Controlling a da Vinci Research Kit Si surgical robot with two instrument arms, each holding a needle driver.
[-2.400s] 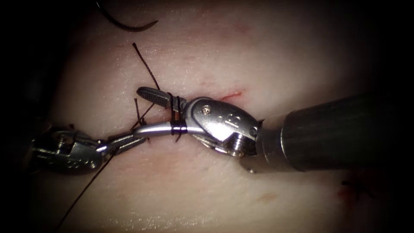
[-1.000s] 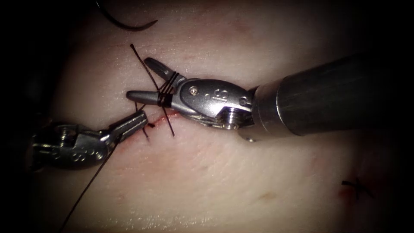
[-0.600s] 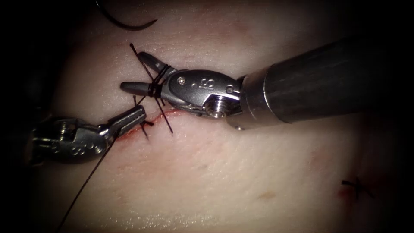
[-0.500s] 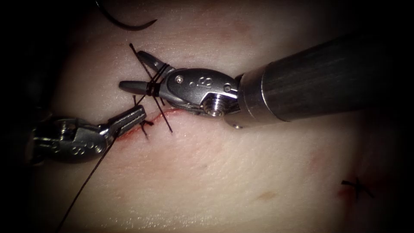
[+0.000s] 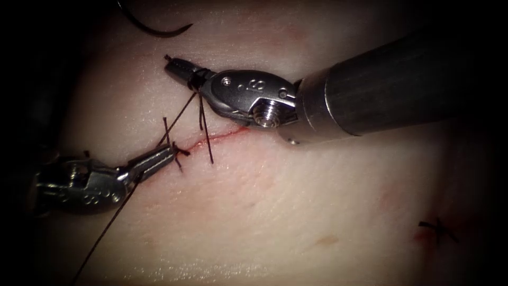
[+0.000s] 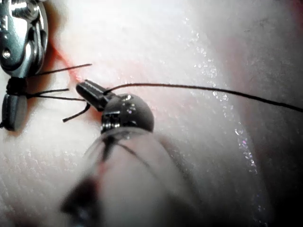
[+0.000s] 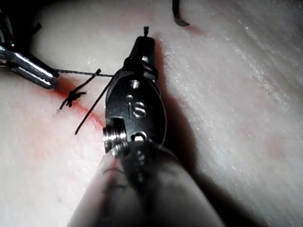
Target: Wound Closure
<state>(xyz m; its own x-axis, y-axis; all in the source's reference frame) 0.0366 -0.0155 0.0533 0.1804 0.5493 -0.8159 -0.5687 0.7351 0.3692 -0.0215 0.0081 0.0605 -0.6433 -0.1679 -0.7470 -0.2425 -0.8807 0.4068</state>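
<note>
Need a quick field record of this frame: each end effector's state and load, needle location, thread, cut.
left end effector: jaws shut on the thread, at the cut's left end
right end effector: jaws shut on the thread's short end, thread loops wrapped round the jaws, above the cut
needle: free on the tissue, far above the cut, held by neither tool, not in the tissue
thread: long strand trails from the left tool's jaws
cut: thin line with red fluid
tissue: pale; an earlier stitch at far right
</note>
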